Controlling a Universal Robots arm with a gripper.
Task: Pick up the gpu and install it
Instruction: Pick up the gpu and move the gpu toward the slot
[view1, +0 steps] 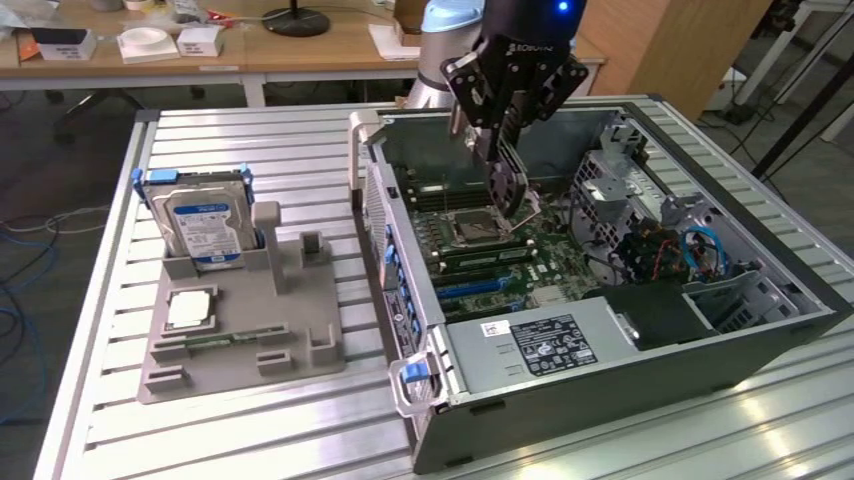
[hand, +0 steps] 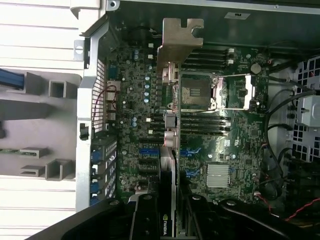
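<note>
Gripper fingers clamp the thin dark flat gpu card with metal end bracket, held edge-on over the green motherboard inside the open grey computer case. Likely light, stiff, fragile; best held by the card's edges.

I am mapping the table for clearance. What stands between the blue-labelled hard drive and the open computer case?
In the exterior view, the grey holder's upright posts and a strip of slatted table lie between hard drive and case.
</note>
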